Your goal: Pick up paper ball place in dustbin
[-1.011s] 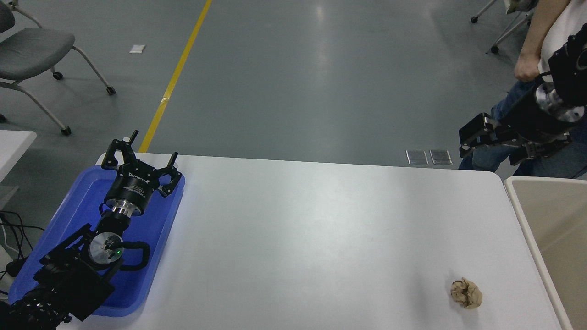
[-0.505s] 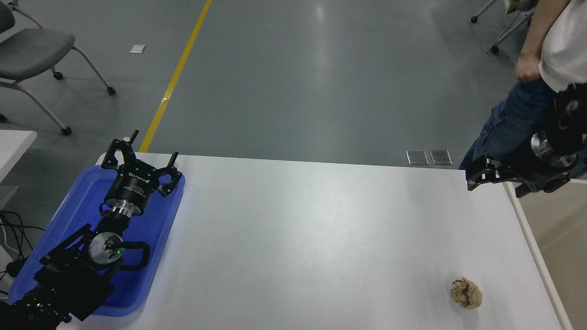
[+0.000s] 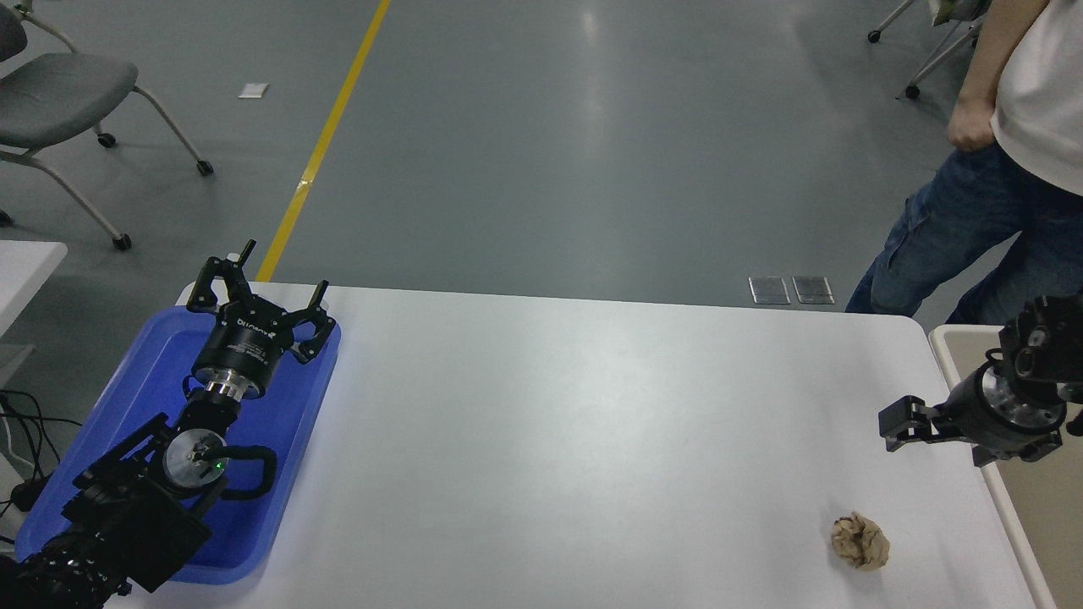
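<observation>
One white table [image 3: 550, 440] spanning most of the view. Beige dustbin [image 3: 956, 351] just past the right edge, only its pale rim and part of one inner wall in sight. Blue tray [image 3: 292, 423] at the far left corner, left gripper [image 3: 254, 292] parked above it with fingers spread apart. Right gripper [image 3: 898, 420] over the right edge, near the dustbin rim, fingers open. Tan paper ball [image 3: 860, 541] resting on the table by the near right corner, nearer than the right gripper and apart from it
</observation>
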`<act>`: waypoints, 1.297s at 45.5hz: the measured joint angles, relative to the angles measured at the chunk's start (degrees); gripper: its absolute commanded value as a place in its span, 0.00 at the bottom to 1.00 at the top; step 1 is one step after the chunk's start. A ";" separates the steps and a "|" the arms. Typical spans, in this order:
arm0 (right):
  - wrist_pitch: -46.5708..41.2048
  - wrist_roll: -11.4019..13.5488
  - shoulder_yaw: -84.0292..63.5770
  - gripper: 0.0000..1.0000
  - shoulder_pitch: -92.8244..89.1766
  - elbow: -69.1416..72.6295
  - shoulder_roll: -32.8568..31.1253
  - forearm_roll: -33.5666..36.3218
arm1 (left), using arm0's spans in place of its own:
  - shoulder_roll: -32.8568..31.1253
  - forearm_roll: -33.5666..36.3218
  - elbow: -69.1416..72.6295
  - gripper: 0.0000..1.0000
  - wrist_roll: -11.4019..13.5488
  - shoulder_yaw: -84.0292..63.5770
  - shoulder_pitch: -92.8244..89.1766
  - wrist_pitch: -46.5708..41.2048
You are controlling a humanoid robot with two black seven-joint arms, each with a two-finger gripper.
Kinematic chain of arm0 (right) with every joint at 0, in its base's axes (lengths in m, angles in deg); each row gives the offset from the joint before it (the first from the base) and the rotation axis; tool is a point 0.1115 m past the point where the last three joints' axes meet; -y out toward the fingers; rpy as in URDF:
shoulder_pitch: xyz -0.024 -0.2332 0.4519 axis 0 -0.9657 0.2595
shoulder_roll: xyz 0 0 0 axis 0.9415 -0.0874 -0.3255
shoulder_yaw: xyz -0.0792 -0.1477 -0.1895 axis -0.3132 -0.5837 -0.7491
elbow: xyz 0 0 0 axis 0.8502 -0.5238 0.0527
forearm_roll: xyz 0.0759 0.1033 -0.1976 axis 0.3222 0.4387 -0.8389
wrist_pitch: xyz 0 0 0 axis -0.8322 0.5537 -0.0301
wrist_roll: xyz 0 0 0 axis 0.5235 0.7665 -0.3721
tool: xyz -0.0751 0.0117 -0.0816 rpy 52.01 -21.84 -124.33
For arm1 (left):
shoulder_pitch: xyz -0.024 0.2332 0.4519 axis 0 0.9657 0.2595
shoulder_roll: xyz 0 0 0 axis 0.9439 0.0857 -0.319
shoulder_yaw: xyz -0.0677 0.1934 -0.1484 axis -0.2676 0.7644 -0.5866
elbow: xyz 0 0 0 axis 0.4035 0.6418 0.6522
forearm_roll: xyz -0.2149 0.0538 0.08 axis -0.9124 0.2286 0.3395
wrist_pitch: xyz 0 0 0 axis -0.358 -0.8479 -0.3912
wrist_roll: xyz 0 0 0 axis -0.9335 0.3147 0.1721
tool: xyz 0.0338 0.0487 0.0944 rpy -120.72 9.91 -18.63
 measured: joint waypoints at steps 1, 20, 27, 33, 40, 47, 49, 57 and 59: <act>0.14 -0.01 0.40 1.00 -0.46 0.03 -0.08 -0.01 | 0.00 0.00 0.00 1.00 0.00 0.00 0.00 0.00; 0.80 -0.02 5.67 1.00 -7.03 0.36 -0.58 -0.11 | 0.00 0.00 0.00 1.00 0.00 0.00 0.00 -0.01; 0.83 -0.03 7.61 1.00 -8.55 0.38 -0.68 -0.10 | 0.00 0.00 0.00 1.00 0.00 0.00 0.00 -0.01; 0.82 -0.03 9.09 1.00 -9.67 0.39 -0.73 -0.06 | 0.00 0.00 0.00 1.00 0.00 0.00 0.00 -0.01; 0.82 0.03 10.90 1.00 -11.50 0.35 -0.75 -0.06 | 0.00 0.00 0.00 1.00 0.00 0.00 0.00 -0.01; 0.88 0.04 12.42 1.00 -13.43 0.07 -0.77 -0.18 | 0.00 -0.01 -0.01 1.00 0.00 0.00 0.00 -0.01; 0.94 0.03 12.75 1.00 -13.85 0.00 -0.77 -0.20 | 0.00 -0.01 -0.01 1.00 0.00 0.00 0.00 -0.01; 2.39 -0.03 14.40 0.97 -15.60 -0.29 -0.75 -0.99 | 0.00 -0.01 -0.01 1.00 0.00 0.00 0.00 -0.01; 2.91 -0.06 14.66 0.90 -15.90 -0.32 -0.72 -1.40 | 0.00 -0.01 -0.01 1.00 0.00 0.00 0.00 -0.01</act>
